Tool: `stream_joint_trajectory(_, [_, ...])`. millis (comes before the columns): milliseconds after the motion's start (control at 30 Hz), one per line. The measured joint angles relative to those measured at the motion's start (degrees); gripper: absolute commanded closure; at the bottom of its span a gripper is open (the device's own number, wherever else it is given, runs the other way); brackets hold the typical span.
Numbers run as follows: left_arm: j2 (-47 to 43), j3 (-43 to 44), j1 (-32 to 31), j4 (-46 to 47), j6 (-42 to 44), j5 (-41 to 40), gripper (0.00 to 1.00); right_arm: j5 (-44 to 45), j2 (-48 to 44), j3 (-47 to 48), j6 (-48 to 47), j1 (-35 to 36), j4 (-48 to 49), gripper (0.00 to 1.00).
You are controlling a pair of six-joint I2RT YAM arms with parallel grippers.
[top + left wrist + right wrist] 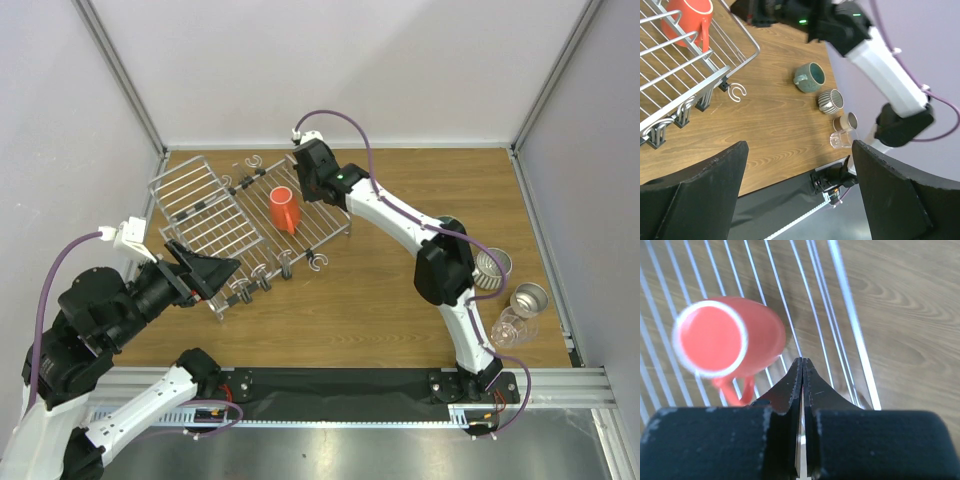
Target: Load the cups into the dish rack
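Looking down from above, we see the dish rack [200, 200] on the wooden table [400, 300], toward ten o'clock. A red mug [283, 208] rests on the wires at the rack's right side. The right gripper [312, 172] hangs just beside the mug, at its one o'clock. The left gripper [220, 272] sits by the rack's near edge, at about its seven o'clock; it is well above the wires. Toward four o'clock on the table, well apart from the rack, sit a white ribbed mug [490, 270], a shiny metal cup [530, 298] and a clear glass [508, 328].

From the left wrist, we see the left gripper's two black fingers [705, 200] spread wide with nothing between them. The rack and red mug fill eleven o'clock. A small white hook [735, 91] sticks out from the rack's edge. A dark teal mug [809, 77] at one o'clock heads a row that runs on through the ribbed mug, metal cup and glass.

From the right wrist, we see the right gripper's fingers [785, 390] pressed together, holding nothing. The red mug lies at ten o'clock from the fingertips, near but apart. One round end ringed in white faces the camera, and rack wires run beneath the mug.
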Motion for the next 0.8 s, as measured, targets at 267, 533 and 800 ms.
stream_joint_trajectory(267, [-0.7, -1.2, 0.0, 0.3, 0.0, 0.1, 0.08, -3.5, 7.3, 0.6, -3.2, -0.3, 3.2, 1.00])
stream_joint_trajectory(533, [-0.7, -1.5, 0.0, 0.3, 0.5, 0.3, 0.06, -7.8, 9.8, 2.2, -4.0, -0.4, 4.2, 1.00])
stream_joint_trajectory(800, [-0.5, -1.5, 0.0, 0.3, 0.5, 0.3, 0.06, -13.4, 10.2, 2.2, -3.5, -0.2, 6.4, 1.00])
